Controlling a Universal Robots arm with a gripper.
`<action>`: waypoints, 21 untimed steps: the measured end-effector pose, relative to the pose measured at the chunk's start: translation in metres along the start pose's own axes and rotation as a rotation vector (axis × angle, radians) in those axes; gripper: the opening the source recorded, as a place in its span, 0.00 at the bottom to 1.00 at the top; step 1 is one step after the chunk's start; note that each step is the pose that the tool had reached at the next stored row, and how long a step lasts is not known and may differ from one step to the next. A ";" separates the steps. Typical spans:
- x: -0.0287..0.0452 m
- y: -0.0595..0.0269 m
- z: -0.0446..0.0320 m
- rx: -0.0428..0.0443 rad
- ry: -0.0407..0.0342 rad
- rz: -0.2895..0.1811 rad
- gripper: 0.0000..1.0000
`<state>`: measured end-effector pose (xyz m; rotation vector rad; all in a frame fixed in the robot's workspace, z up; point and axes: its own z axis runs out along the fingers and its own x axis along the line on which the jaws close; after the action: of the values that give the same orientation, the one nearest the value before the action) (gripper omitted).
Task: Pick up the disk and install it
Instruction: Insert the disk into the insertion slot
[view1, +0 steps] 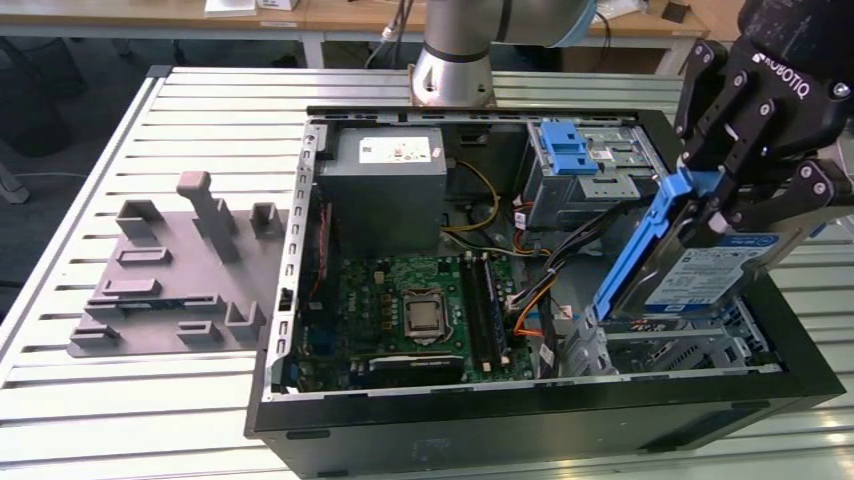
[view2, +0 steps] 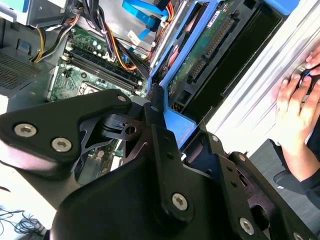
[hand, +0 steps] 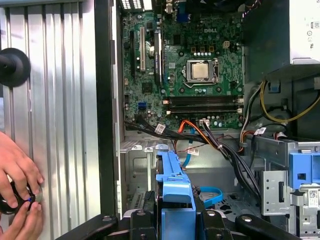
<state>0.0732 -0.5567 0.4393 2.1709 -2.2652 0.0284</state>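
The disk, a silver hard drive with a white-and-blue label and blue plastic rails, hangs tilted on edge over the front right corner of the open computer case. My black gripper is shut on its upper end. The disk's lower end sits just above the silver drive bay at the exterior view's right. In the first wrist view the blue rail runs out from between my fingers toward the bay floor. In the second wrist view the disk's green circuit-board side shows past the gripper body.
Inside the case lie the motherboard, a grey power supply box, a silver cage with a blue latch and loose cables. A grey fixture rests on the slatted table at the exterior view's left. A person's hand rests beside the case.
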 end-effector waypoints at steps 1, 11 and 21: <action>0.0002 -0.0001 0.0006 0.0000 -0.0001 0.000 0.36; 0.0018 -0.0005 0.0072 0.0001 -0.0012 -0.003 0.36; 0.0037 -0.0009 0.0139 -0.0027 0.0004 -0.003 0.36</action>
<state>0.0741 -0.5607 0.4255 2.1725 -2.2607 0.0258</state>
